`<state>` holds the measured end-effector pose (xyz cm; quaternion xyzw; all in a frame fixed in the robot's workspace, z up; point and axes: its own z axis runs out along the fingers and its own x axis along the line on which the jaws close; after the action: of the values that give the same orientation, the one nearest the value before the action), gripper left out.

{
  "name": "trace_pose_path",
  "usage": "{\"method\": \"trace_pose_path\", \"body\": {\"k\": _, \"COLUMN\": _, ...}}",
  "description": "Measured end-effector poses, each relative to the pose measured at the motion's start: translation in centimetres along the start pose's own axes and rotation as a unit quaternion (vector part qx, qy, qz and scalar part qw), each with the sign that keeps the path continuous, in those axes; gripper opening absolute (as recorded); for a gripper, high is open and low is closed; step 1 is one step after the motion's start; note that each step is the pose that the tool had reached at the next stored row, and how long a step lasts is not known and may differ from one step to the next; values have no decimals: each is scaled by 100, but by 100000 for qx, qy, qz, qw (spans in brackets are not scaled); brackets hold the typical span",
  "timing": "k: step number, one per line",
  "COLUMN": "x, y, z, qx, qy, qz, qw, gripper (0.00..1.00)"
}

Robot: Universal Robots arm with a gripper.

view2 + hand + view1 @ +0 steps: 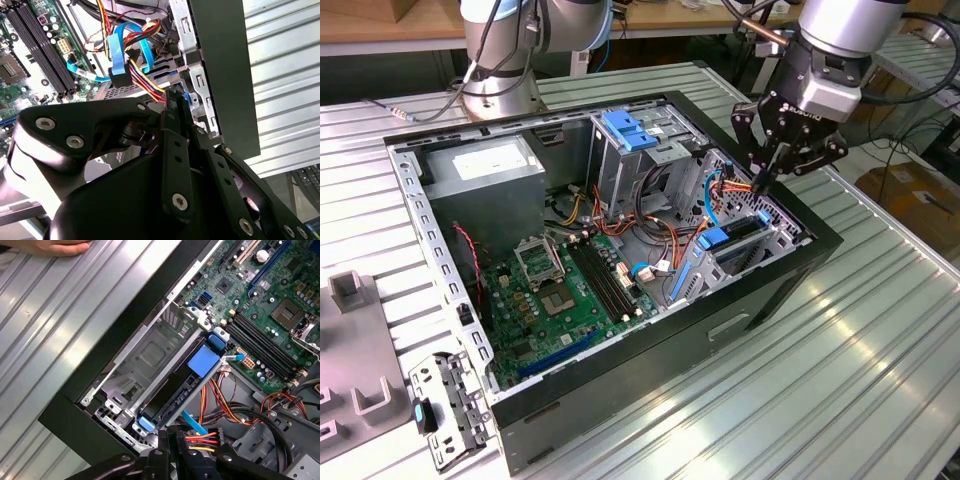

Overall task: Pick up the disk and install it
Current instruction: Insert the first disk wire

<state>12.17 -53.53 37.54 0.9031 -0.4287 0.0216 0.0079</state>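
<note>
Disk (pixel 176 390) seated in computer case (pixel 760 300) bay.

My arm (pixel 840 30) is silver-grey with a pale blue joint ring, cables trailing beside it. Above the fingers (pixel 175 130) sits the gripper (pixel 767 180): matte black linkage bars studded with bright round screw heads.
</note>
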Motion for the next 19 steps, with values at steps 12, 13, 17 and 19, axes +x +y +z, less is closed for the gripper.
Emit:
{"method": "trace_pose_path", "body": {"k": 12, "x": -1, "y": 0, "z": 2, "qx": -447, "qy": 41, "qz": 9715, "qw": 99526, "gripper": 16}}
{"method": "trace_pose_path", "body": {"k": 13, "x": -1, "y": 0, "z": 3, "qx": -494, "qy": 45, "qz": 10792, "qw": 99415, "gripper": 16}}
{"method": "trace_pose_path", "body": {"k": 17, "x": -1, "y": 0, "z": 4, "qx": -696, "qy": 65, "qz": 15157, "qw": 98842, "gripper": 16}}
{"method": "trace_pose_path", "body": {"k": 19, "x": -1, "y": 0, "z": 5, "qx": -768, "qy": 71, "qz": 16736, "qw": 98587, "gripper": 16}}
